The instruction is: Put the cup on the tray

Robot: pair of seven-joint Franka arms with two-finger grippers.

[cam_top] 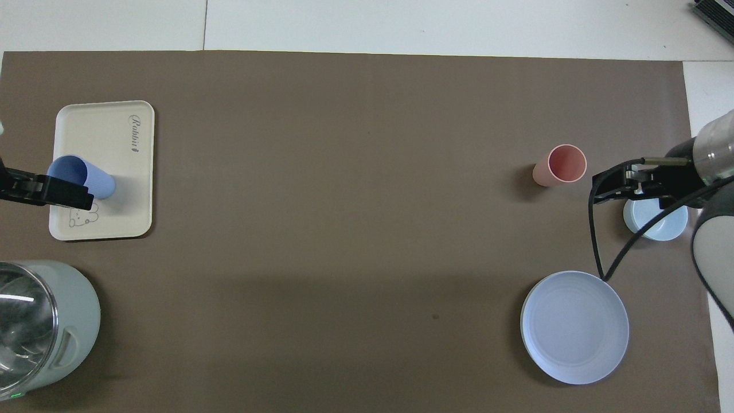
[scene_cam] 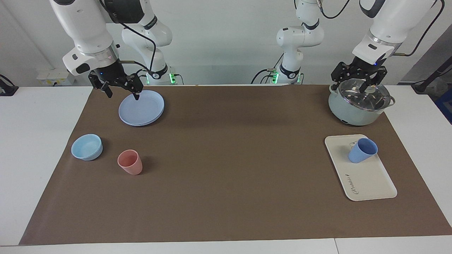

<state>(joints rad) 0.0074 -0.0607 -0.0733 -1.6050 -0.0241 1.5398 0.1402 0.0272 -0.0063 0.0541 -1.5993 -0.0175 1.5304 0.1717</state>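
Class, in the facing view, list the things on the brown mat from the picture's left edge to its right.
Bowl → pink cup → plate → tray, carrying the blue cup.

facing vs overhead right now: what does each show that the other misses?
Facing only: both arm bases; the left claw open above the tray, the right claw open above the mat near the pink cup, both well clear.
Overhead only: the bear drawing on the tray, unhidden.
Both: the blue cup upright on the tray, toward its end nearer the robots; pink cup, light-blue bowl, brown mat.
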